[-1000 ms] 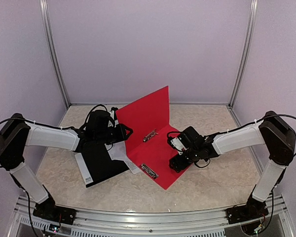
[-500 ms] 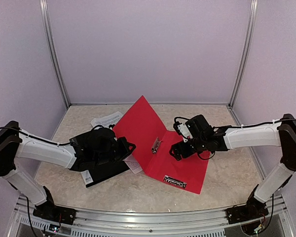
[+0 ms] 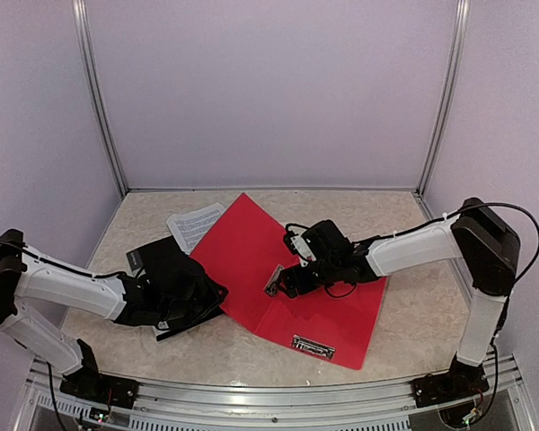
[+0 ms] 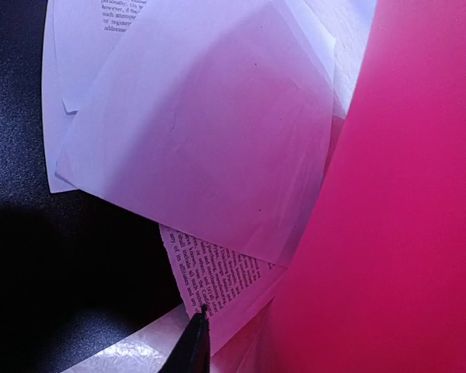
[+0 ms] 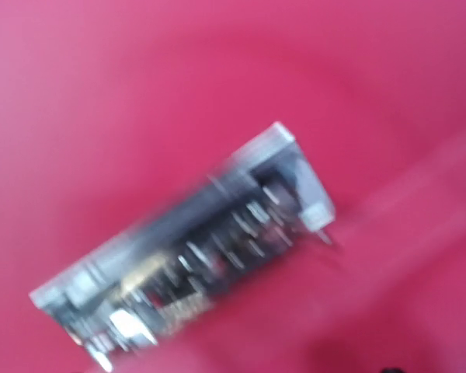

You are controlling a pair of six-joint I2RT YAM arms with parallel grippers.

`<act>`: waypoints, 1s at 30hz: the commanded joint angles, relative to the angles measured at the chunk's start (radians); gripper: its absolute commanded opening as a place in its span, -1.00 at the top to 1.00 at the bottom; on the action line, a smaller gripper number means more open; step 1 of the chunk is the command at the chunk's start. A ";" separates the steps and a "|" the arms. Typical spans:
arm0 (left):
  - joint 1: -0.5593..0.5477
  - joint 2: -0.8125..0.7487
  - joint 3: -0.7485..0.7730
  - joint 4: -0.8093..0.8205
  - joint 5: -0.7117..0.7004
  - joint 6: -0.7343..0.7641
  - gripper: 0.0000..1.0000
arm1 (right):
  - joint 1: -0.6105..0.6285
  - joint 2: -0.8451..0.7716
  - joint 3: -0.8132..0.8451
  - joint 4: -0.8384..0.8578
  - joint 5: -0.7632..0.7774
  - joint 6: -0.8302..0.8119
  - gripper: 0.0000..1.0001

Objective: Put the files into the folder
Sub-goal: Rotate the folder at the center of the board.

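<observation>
Folder [image 3: 242, 256] lies open; files [image 4: 202, 140] sit on the mat [image 4: 31, 194] at its left edge, none inside. Left gripper [image 3: 210, 300] is low beside them and right gripper [image 3: 286, 280] is over the clip [image 5: 194, 249]; whether either's fingers are open or closed I cannot tell. Next, I judge: pinch a sheet and slide it in.

The left arm [image 3: 72, 292] is stretched low and rightward, the left tool [image 3: 214, 296] pointed right. The right arm [image 3: 404, 251] is reached leftward from a raised elbow, the right tool [image 3: 283, 280] angled downward. Neither tool's opening can be judged.
</observation>
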 commanded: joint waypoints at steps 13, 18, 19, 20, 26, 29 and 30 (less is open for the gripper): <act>0.013 -0.124 -0.014 -0.247 -0.003 0.097 -0.05 | 0.035 0.259 0.281 -0.176 0.149 -0.053 -0.18; 0.012 -0.249 0.000 -0.351 -0.018 0.195 -0.32 | 0.035 0.286 0.325 -0.249 0.206 -0.093 -0.11; 0.011 -0.270 0.006 -0.374 -0.018 0.213 -0.34 | 0.035 0.294 0.332 -0.261 0.212 -0.099 -0.10; 0.009 -0.298 0.011 -0.399 -0.018 0.227 -0.35 | 0.034 0.300 0.339 -0.269 0.212 -0.105 -0.10; -0.002 -0.381 0.014 -0.296 0.019 0.469 -0.37 | 0.035 0.318 0.353 -0.296 0.188 -0.144 -0.04; 0.039 -0.352 0.061 -0.244 0.063 0.556 -0.37 | 0.034 0.306 0.333 -0.300 0.147 -0.187 -0.02; 0.054 -0.325 0.083 -0.235 0.069 0.566 -0.36 | 0.035 0.296 0.322 -0.301 0.132 -0.206 -0.01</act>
